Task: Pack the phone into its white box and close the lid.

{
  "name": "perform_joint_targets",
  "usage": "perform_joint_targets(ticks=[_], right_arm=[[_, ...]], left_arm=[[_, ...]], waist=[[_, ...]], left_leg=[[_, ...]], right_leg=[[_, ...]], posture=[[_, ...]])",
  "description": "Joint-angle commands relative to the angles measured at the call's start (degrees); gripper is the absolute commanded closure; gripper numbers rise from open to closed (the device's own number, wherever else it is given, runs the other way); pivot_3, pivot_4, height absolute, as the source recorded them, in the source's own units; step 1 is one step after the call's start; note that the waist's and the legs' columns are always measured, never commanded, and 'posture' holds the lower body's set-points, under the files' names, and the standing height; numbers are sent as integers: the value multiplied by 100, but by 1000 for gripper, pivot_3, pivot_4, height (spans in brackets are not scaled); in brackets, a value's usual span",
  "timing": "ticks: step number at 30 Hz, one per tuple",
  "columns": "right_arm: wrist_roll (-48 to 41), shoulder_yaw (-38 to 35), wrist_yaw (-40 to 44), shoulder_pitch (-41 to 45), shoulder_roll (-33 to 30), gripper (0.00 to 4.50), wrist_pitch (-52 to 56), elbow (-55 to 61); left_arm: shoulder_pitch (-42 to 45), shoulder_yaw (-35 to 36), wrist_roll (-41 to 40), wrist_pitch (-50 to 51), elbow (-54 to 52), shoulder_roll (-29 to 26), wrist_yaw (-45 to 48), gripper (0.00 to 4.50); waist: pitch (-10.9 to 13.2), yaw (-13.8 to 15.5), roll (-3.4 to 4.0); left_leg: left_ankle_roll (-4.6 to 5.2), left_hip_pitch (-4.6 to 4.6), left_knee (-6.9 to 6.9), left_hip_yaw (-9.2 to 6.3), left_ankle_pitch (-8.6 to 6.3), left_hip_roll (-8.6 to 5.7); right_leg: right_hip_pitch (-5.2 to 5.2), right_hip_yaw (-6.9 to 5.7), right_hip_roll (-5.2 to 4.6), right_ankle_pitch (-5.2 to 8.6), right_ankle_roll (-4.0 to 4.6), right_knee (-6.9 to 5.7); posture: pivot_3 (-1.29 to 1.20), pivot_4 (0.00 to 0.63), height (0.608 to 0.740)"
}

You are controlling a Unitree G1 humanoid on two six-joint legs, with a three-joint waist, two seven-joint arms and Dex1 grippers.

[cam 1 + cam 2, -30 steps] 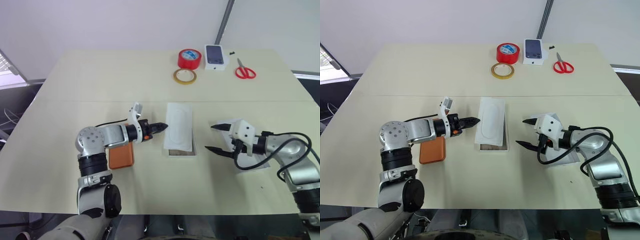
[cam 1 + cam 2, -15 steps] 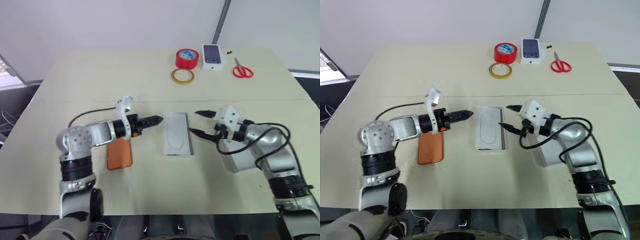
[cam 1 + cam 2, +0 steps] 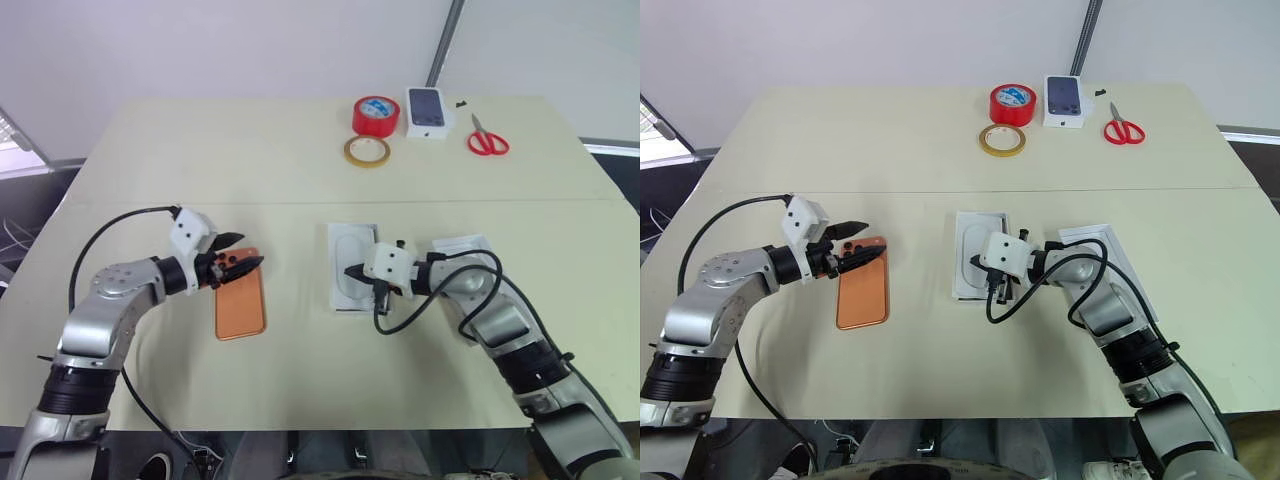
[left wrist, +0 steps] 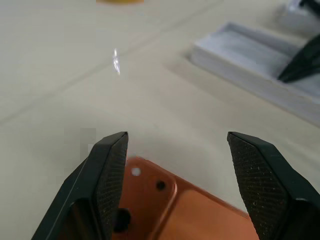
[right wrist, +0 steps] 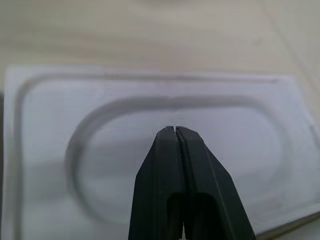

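Phone point(image 3: 240, 306) on table, white box point(image 3: 347, 262) empty

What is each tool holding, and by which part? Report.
Nothing is held. The left tool is open above the phone's camera corner, not gripping it. The right tool is shut empty over the white box.

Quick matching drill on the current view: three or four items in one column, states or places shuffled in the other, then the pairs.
1. phone
2. white box
3. left pincer
4. red tape roll

A. far side of the table, beside the phone-picture box
B. open, over the phone's far end
C. lying back up, unpacked
D. shut right pincer over its recess

Pairs: 1-C, 2-D, 3-B, 4-A
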State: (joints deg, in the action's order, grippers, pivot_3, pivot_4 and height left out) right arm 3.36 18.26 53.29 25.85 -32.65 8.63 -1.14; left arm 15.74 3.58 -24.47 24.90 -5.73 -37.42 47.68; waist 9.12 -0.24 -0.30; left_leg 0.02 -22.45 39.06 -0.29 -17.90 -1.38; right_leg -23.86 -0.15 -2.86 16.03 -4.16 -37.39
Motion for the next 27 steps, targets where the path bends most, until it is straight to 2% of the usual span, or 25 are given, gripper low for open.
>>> perform_joint_targets(ticks=[1, 7, 27], right_arm=[[112, 174, 399, 215, -194, 4442, 245, 227], [153, 279, 850, 410, -450, 4442, 419, 248], [290, 177, 989, 304, -820, 4442, 984, 803]], left_arm=[[-40, 263, -281, -187, -347, 66, 155, 1173], [-61, 221, -155, -385, -266, 49, 262, 1173], [107, 112, -245, -247, -239, 315, 110, 1173]], waist=[[0, -27, 0], [0, -55, 0], [0, -37, -1]], left_leg=[[0, 0, 0, 0, 0, 0], [0, 4, -1, 0, 1, 1], [0, 3, 0, 0, 1, 0]], right_leg=[[0, -1, 0, 0, 0, -1], [-1, -1, 2, 0, 0, -6], [0, -1, 2, 0, -1, -6]], posture=[[0, 150, 740], [0, 150, 740], [0, 150, 740]])
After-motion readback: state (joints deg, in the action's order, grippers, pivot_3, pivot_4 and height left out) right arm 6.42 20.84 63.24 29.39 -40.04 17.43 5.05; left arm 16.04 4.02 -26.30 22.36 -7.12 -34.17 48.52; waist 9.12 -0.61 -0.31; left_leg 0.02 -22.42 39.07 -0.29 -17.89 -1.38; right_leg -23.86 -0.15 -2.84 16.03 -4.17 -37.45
